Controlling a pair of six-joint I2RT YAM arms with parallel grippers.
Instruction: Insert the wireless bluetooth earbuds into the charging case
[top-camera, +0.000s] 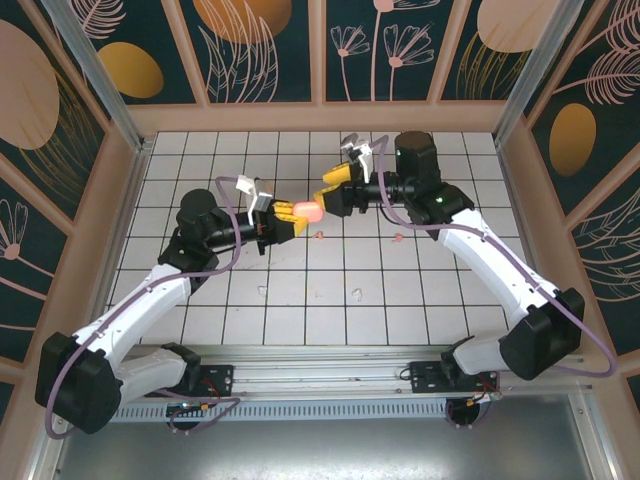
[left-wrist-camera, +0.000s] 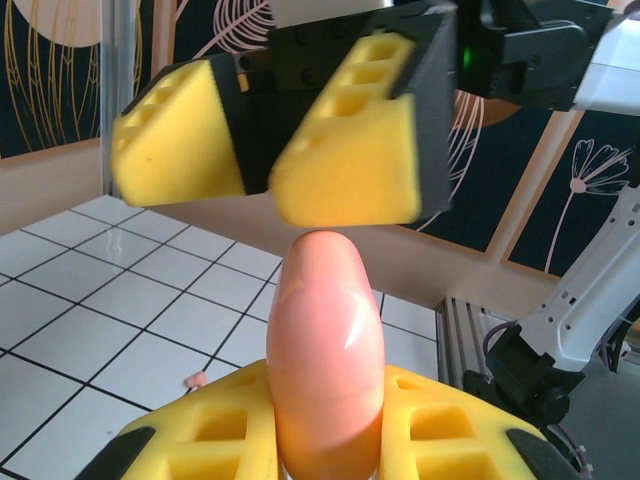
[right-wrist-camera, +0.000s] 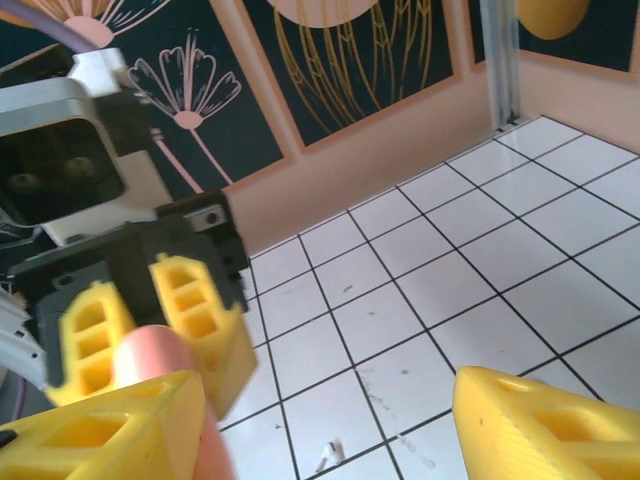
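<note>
- Over the table (top-camera: 300, 320), seen from above: the left claw (top-camera: 290, 213) is clenched on the pink charging case (top-camera: 309, 211), held aloft. The right claw (top-camera: 331, 186) hangs released just beside it. Earbuds (top-camera: 357, 295) lie scattered on the tiles — none inserted yet.
- Left wrist: the charging case (left-wrist-camera: 325, 350) looks shut, so I judge opening it comes first. The right claw's fingers (left-wrist-camera: 350, 150) spread just above its tip.
- Right wrist: a white bud (right-wrist-camera: 325, 458) lies on the tiles below. The walls (right-wrist-camera: 330, 190) stand well apart — open room all round.

The left tool (left-wrist-camera: 325, 440) hides the base of the pink case (left-wrist-camera: 325, 330); the right tool (left-wrist-camera: 262, 150) is blurred.
</note>
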